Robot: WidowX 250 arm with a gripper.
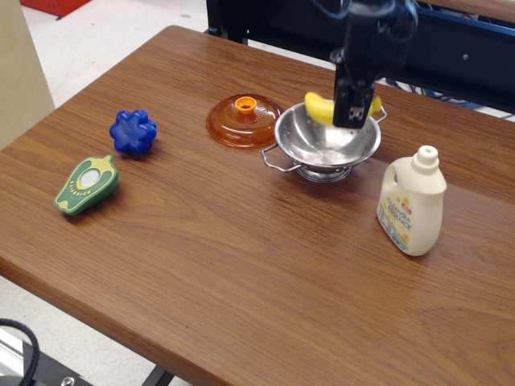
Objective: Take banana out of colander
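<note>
The gripper hangs in the upper right of the frame, just above the far rim of the colander, and its fingers are clamped on the middle of the banana. The banana is held in the air: its left end sticks out to the left of the fingers, and a small yellow piece shows on the right side, so its long axis lies about left to right across the picture, crosswise to the fingers. The bowl of the colander below looks empty, and the banana seems to be clear of the metal, although I cannot tell exactly how much space is between its lower edge and the rim.

In my judgement the lifting part is done and what is left is to carry the banana away and put it down on the table. The important relation is this: the banana is still over the colander, so the arm must travel sideways before it goes down. Toward the lower centre of the frame the wood is free. To the left lies the orange lid, touching or almost touching the colander, and to the lower right stands the white bottle, so these two directions are less safe.
</note>
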